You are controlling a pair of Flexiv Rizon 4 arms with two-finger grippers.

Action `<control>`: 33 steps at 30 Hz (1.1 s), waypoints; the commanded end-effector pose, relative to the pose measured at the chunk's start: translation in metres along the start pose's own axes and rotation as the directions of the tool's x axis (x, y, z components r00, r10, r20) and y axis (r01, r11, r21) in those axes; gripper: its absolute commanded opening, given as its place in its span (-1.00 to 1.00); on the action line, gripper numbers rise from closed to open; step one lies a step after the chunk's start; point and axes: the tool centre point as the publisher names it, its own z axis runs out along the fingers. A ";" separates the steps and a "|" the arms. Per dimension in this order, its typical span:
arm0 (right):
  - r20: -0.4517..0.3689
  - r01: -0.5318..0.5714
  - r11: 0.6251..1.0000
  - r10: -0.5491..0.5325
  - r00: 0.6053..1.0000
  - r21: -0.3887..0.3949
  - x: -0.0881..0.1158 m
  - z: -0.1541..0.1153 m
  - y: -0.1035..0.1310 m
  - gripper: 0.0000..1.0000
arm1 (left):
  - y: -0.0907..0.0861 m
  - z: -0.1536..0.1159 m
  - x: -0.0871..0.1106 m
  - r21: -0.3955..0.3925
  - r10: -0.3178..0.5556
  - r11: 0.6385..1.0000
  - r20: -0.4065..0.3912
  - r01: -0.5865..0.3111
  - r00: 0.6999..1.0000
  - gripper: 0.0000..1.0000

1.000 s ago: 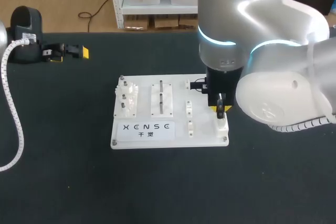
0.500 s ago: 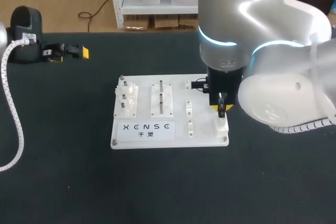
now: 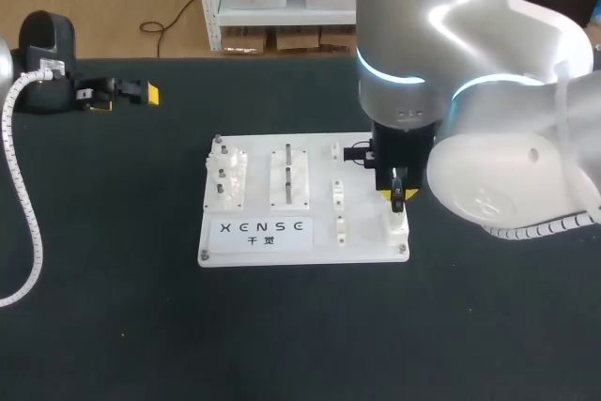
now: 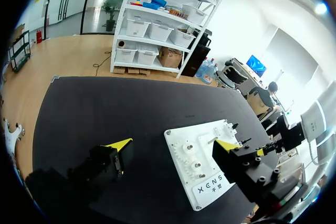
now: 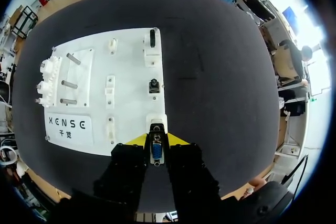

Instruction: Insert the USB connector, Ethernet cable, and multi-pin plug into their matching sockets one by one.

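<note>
Head view: white board (image 3: 235,255) sits mid-table (image 3: 141,326). The right gripper (image 3: 395,196) hangs low over the board's near right corner, just above a white socket block (image 3: 394,228). What's pinched between its yellow tips is too small to make out here, probably a dark plug. The left gripper (image 3: 124,99) is at the far left of the table, well apart from the board.

Left wrist view: the left gripper's fingers (image 4: 119,144) are spread wide with nothing between them. The board lies ahead of it and the right arm stands over the board's far side.

Right wrist view: the multi-pin plug (image 5: 156,150), with its blue face, is clamped from both sides by the right gripper's yellow tips. The white socket block is just ahead of the plug and in line with it; I can't tell if they touch. Further ahead in the same row, a small black connector (image 5: 154,85) sits in a white holder. Beyond it a second black connector (image 5: 152,38) stands in another white block. White gears (image 5: 48,72) and metal pegs (image 5: 70,84) are on the board's other side.
</note>
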 end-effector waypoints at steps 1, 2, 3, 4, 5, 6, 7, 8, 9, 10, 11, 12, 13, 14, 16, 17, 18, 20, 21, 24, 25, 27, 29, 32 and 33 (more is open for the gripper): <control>-0.001 0.000 1.000 0.000 1.000 0.001 0.001 0.002 0.000 -1.00 | 0.000 0.000 0.000 0.000 0.000 1.000 0.000 0.000 1.000 1.00; -0.002 0.000 1.000 0.000 1.000 0.001 0.002 0.003 0.000 -1.00 | 0.000 0.000 0.000 0.000 0.000 1.000 0.000 0.000 1.000 1.00; -0.002 0.000 1.000 0.000 1.000 0.002 0.002 0.003 0.000 -1.00 | 0.000 0.000 0.000 0.000 0.000 1.000 0.000 0.000 1.000 1.00; -0.003 -0.001 1.000 0.001 1.000 0.002 0.002 0.003 0.000 -1.00 | 0.000 0.000 0.000 0.000 0.000 1.000 0.000 0.000 1.000 1.00; -0.003 -0.001 1.000 0.001 1.000 0.002 0.002 0.003 0.000 -1.00 | 0.000 0.000 0.000 0.000 0.000 1.000 0.000 0.000 1.000 1.00; -0.004 -0.001 1.000 0.001 1.000 0.002 0.002 0.004 0.000 -1.00 | 0.000 0.000 0.000 0.000 0.000 1.000 0.000 0.000 1.000 1.00; -0.004 -0.002 1.000 0.002 1.000 0.002 0.002 0.004 0.000 -1.00 | 0.000 0.000 0.000 0.000 0.000 1.000 0.000 0.000 1.000 1.00; -0.004 -0.002 1.000 0.002 1.000 0.002 0.002 0.004 0.000 -1.00 | 0.000 0.000 0.000 0.000 0.000 1.000 0.000 0.000 1.000 1.00; -0.004 -0.003 1.000 0.003 1.000 0.001 0.002 0.004 0.000 -1.00 | 0.000 0.000 0.000 0.000 0.000 1.000 0.000 0.000 1.000 1.00; -0.004 -0.003 1.000 0.003 1.000 0.001 0.002 0.004 0.000 -1.00 | 0.000 0.000 0.000 0.000 0.000 1.000 0.000 0.000 1.000 1.00; -0.003 -0.002 1.000 0.002 1.000 0.001 0.002 0.004 0.000 -1.00 | 0.000 0.000 0.000 0.000 0.000 1.000 0.000 0.000 1.000 1.00; -0.002 -0.003 1.000 0.003 1.000 0.000 0.002 0.003 0.000 -1.00 | 0.000 0.000 0.000 0.000 0.000 1.000 0.000 0.000 1.000 1.00; -0.001 -0.003 1.000 0.003 1.000 0.000 0.002 0.002 -0.001 -1.00 | 0.000 0.000 0.000 0.000 0.000 1.000 0.000 0.000 1.000 1.00; 0.001 -0.003 1.000 0.003 1.000 -0.001 0.001 0.001 -0.001 -1.00 | 0.000 0.000 0.000 0.000 0.000 1.000 0.000 0.000 1.000 1.00; 0.004 -0.004 1.000 0.004 1.000 -0.003 0.001 0.000 -0.001 -1.00 | 0.000 0.000 0.000 0.000 0.000 1.000 0.000 0.000 1.000 1.00; 0.005 -0.005 1.000 0.005 1.000 -0.003 0.000 -0.001 -0.001 -1.00 | 0.000 0.000 0.000 0.000 0.000 1.000 0.000 0.000 1.000 1.00; 0.006 -0.005 1.000 0.005 1.000 -0.004 0.000 -0.001 -0.001 -1.00 | 0.000 0.000 0.000 0.000 0.000 1.000 0.000 0.000 1.000 1.00; 0.008 -0.006 1.000 0.006 1.000 -0.005 0.000 -0.002 -0.002 -1.00 | 0.000 0.000 0.000 0.000 0.000 1.000 0.000 0.000 1.000 1.00; 0.009 -0.007 1.000 0.007 1.000 -0.005 0.000 -0.002 -0.002 -1.00 | 0.000 0.000 0.000 0.000 0.000 1.000 0.000 0.000 1.000 1.00; 0.010 -0.007 1.000 0.007 1.000 -0.007 0.000 -0.003 -0.002 -1.00 | 0.000 0.000 0.000 0.000 0.000 1.000 0.000 0.000 1.000 1.00; 0.010 -0.007 1.000 0.007 1.000 -0.007 0.000 -0.003 -0.002 -1.00 | 0.000 0.000 0.000 0.000 0.000 1.000 0.000 0.000 1.000 1.00; 0.009 -0.007 1.000 0.007 1.000 -0.006 0.001 -0.002 -0.002 -1.00 | 0.000 0.000 0.000 0.000 0.000 1.000 0.000 0.000 1.000 1.00; 0.007 -0.007 1.000 0.007 1.000 -0.006 0.001 -0.001 -0.002 -1.00 | 0.000 0.000 0.000 0.000 0.000 1.000 0.000 0.000 1.000 1.00; 0.006 -0.008 1.000 0.008 1.000 -0.005 0.001 -0.001 -0.002 -1.00 | 0.000 0.000 0.000 0.000 0.000 1.000 0.000 0.000 1.000 1.00; 0.006 -0.008 1.000 0.008 1.000 -0.005 0.001 0.000 -0.002 -1.00 | 0.000 0.000 0.000 0.000 0.000 1.000 0.000 0.000 1.000 1.00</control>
